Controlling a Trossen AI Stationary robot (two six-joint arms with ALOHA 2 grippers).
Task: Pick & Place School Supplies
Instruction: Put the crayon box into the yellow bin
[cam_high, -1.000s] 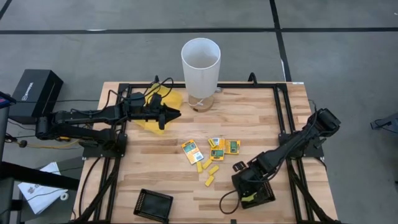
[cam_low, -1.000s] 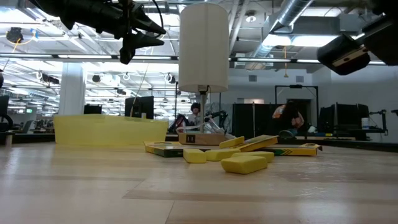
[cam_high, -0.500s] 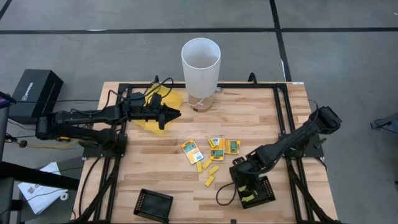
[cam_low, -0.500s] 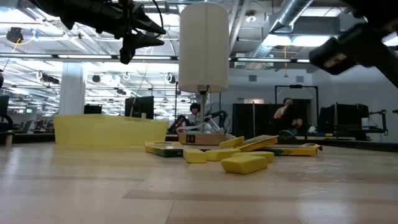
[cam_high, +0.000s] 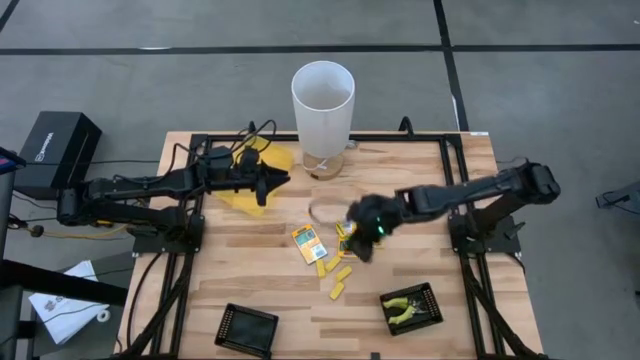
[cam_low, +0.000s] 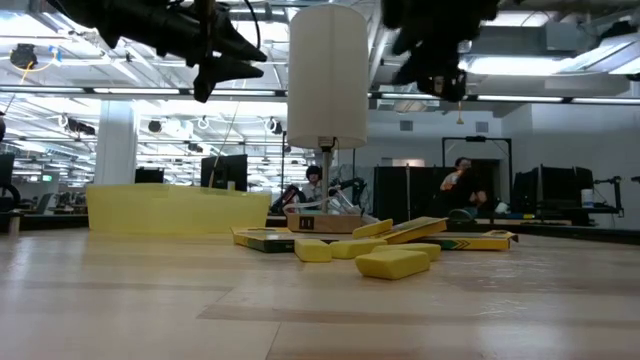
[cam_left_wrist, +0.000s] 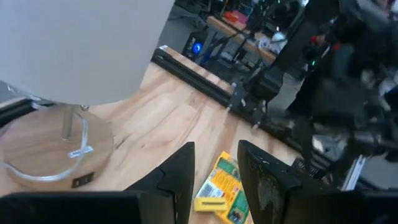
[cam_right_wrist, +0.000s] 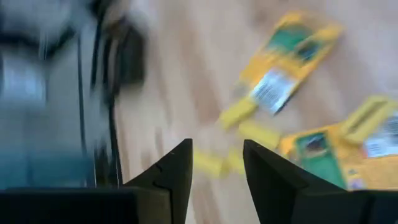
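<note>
The packets (cam_high: 309, 242) and short yellow pieces (cam_high: 342, 273) lie mid-bench, under the right claw (cam_high: 368, 240), whose fingers stand apart and empty. The packets look light, flat and probably slick, best pinched across an edge. The left claw (cam_high: 275, 183) hangs apart, empty, near the lamp (cam_high: 322, 105).

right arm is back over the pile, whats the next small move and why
Probably lower the right hand onto one yellow packet. Its fingers stand apart with nothing between them, it hovers above the loose supplies, and the tray already holds a tool.
</note>
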